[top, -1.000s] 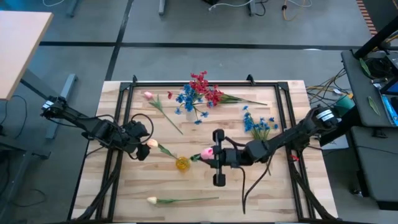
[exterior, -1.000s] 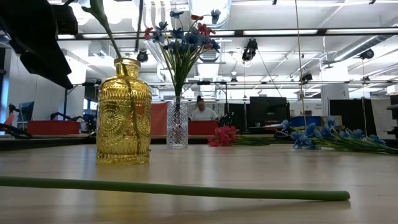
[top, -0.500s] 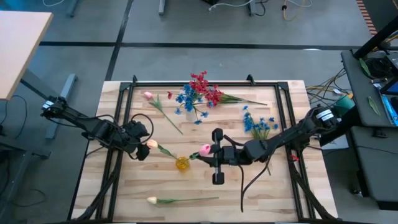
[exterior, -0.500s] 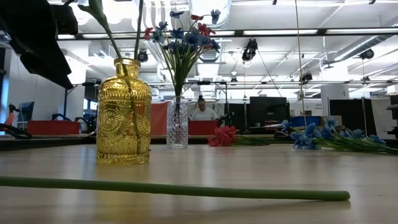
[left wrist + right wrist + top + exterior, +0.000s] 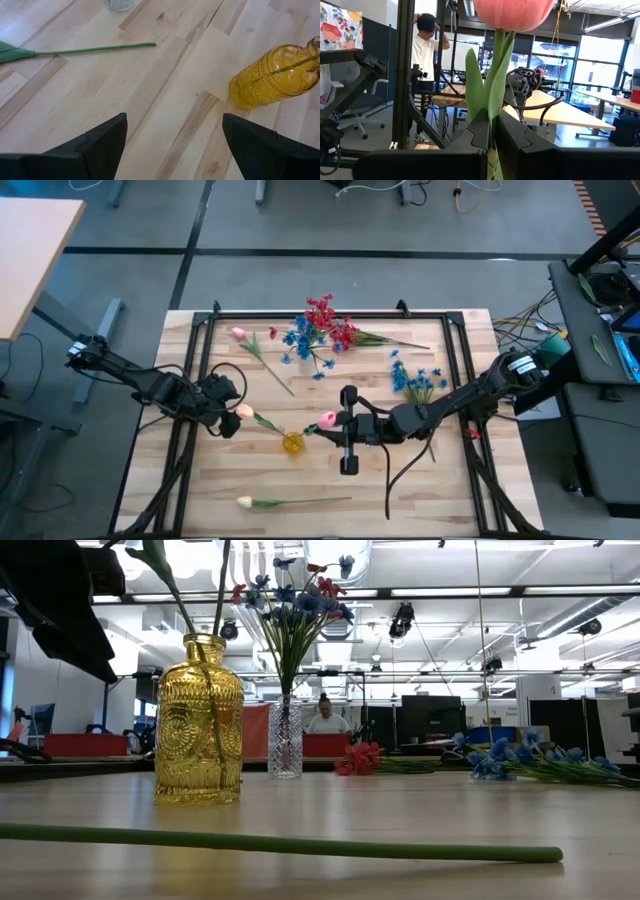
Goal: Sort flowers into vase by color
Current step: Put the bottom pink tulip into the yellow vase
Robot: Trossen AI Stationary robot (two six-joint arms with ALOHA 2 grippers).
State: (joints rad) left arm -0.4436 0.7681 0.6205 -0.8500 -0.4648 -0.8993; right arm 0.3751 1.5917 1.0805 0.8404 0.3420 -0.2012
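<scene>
A yellow glass vase (image 5: 292, 443) stands mid-table, also seen in the low view (image 5: 198, 720). A cream-pink tulip (image 5: 243, 411) leans out of it, its stem inside. My right gripper (image 5: 337, 426) is just right of the vase, shut on a pink tulip (image 5: 514, 11). That tulip's stem (image 5: 222, 590) runs down to the vase's mouth. My left gripper (image 5: 175, 150) hovers open left of the vase, touching nothing. A clear vase (image 5: 285, 740) at the back holds blue and red flowers (image 5: 318, 320). My right gripper pinches the pink tulip's green stem (image 5: 492, 131) between its two fingers (image 5: 475, 132), a little below the bud, among the leaves. The fingers come about level from the table's right and lie across the stem. The bud stands above them; the stem hangs down toward the yellow vase.
Loose flowers lie on the wood: a pink tulip (image 5: 240, 333) far left, blue flowers (image 5: 415, 380) at the right, red ones (image 5: 360, 758) near the clear vase, a cream tulip (image 5: 244, 501) with a long stem (image 5: 280, 843) along the near edge. A black frame (image 5: 200, 330) borders the table.
The held pink tulip has shifted slightly toward the yellow vase. In the low view its stem has come into sight, standing over the vase's mouth where only the other tulip's stem showed before.
</scene>
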